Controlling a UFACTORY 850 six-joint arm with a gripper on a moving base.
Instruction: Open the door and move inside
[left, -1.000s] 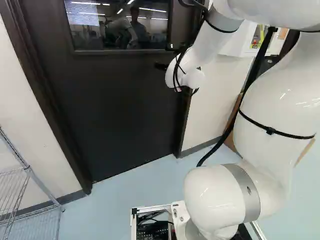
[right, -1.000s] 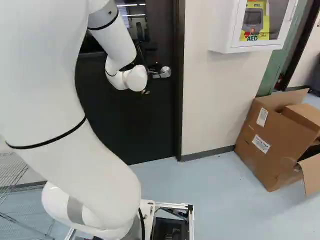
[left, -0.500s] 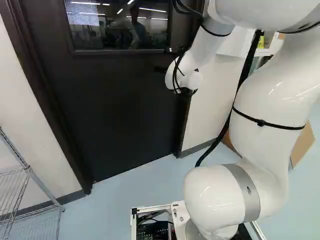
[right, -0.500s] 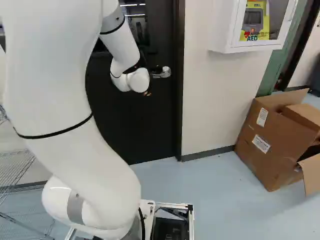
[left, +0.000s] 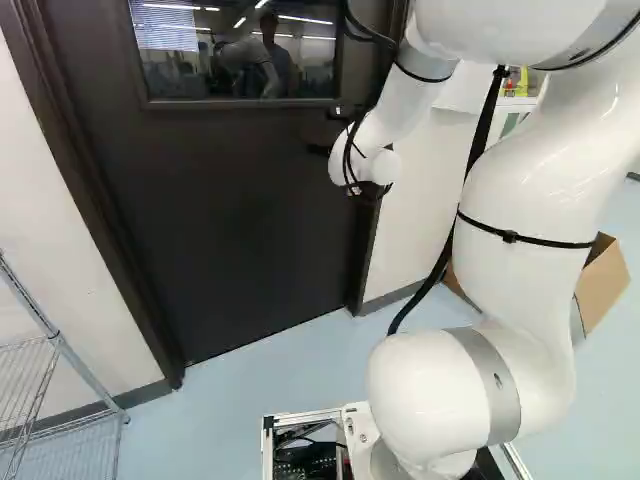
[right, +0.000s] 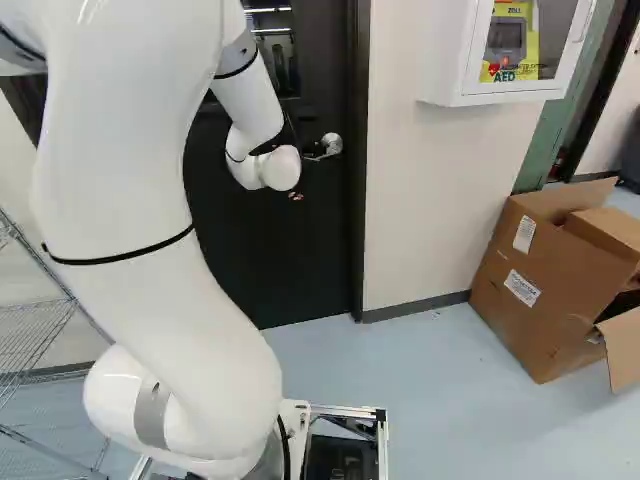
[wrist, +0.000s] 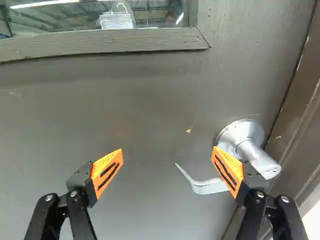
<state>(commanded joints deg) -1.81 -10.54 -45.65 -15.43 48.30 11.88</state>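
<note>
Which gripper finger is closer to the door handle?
The finger nearer the door frame: its orange pad overlaps the lever handle; the other finger has only door behind it.

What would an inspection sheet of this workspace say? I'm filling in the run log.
Surface: pale blue floor, reaching the door's foot.
Job's things: dark door looks closed; silver lever handle partly hidden behind one finger.
Clutter: cardboard box with open flaps, at the right of the right base view.
Gripper: gripper open, nothing held; contact with the handle can't be told.
Cables: thick black cable hangs beside the arm.
Surroundings: wire rack left of the door; white wall cabinet above the box's side.
</note>
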